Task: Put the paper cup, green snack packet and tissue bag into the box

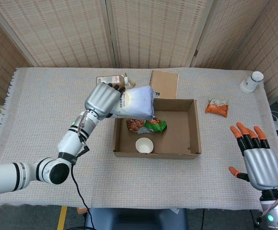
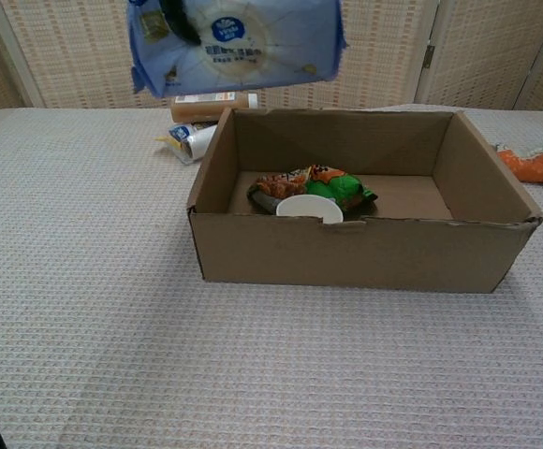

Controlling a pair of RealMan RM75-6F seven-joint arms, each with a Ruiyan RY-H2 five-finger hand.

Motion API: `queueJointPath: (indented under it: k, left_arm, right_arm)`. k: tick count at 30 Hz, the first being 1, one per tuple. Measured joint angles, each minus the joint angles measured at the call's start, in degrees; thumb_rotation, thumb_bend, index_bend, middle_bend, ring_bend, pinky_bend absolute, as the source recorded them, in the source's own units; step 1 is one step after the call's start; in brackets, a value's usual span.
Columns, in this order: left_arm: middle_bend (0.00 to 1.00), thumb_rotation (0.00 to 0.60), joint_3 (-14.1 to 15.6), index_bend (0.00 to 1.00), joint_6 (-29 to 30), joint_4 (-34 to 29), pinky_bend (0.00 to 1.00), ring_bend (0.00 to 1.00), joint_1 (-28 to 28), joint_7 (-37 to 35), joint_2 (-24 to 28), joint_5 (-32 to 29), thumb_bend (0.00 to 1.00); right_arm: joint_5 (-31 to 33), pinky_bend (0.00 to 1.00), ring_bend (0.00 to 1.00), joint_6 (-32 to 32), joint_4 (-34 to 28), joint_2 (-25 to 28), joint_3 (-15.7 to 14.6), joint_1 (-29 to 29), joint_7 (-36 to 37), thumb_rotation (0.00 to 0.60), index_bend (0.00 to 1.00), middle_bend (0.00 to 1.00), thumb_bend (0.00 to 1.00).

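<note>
My left hand (image 1: 103, 99) grips the pale blue tissue bag (image 1: 137, 103) and holds it in the air over the left end of the cardboard box (image 1: 195, 128). In the chest view the tissue bag (image 2: 237, 42) hangs high above the box's (image 2: 365, 253) left wall, with only dark fingers (image 2: 180, 21) showing on it. Inside the box lie the green snack packet (image 1: 148, 125) and the white paper cup (image 1: 144, 145), also seen as the packet (image 2: 326, 187) and cup (image 2: 309, 209) in the chest view. My right hand (image 1: 257, 158) is open above the table's right front, holding nothing.
Behind the box lie a brown notebook (image 1: 164, 84), a brown bottle (image 2: 211, 106) and a small white-blue packet (image 2: 189, 139). An orange snack packet (image 1: 217, 107) and an upright white bottle are at the right. Wicker screens stand behind the table.
</note>
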Motion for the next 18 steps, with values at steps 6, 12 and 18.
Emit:
queueJointPath:
  k: [6, 12, 18]
  left_arm:
    - [0.73, 0.6, -1.8, 0.67, 2.4, 2.0, 0.76, 0.63, -2.5, -0.6, -9.1, 1.4, 0.32]
    - [0.22, 0.6, -1.8, 0.17, 4.4, 9.1, 0.37, 0.17, -4.2, -0.4, -18.9, 2.9, 0.23]
    - [0.0, 0.6, -2.0, 0.0, 3.8, 10.6, 0.09, 0.0, -4.6, 0.6, -19.9, -2.7, 0.14]
  right_arm:
    - [0.6, 0.0, 0.0, 0.1, 0.0, 1.0, 0.5, 0.1, 1.3, 0.6, 0.04, 0.0, 0.08]
    - [0.1, 0.0, 0.0, -0.1, 0.0, 1.7, 0.3, -0.1, 2.3, 0.6, 0.04, 0.0, 0.08]
    - [-0.7, 0.0, 0.0, 0.3, 0.0, 2.1, 0.2, -0.6, 2.9, 0.6, 0.04, 0.0, 0.08]
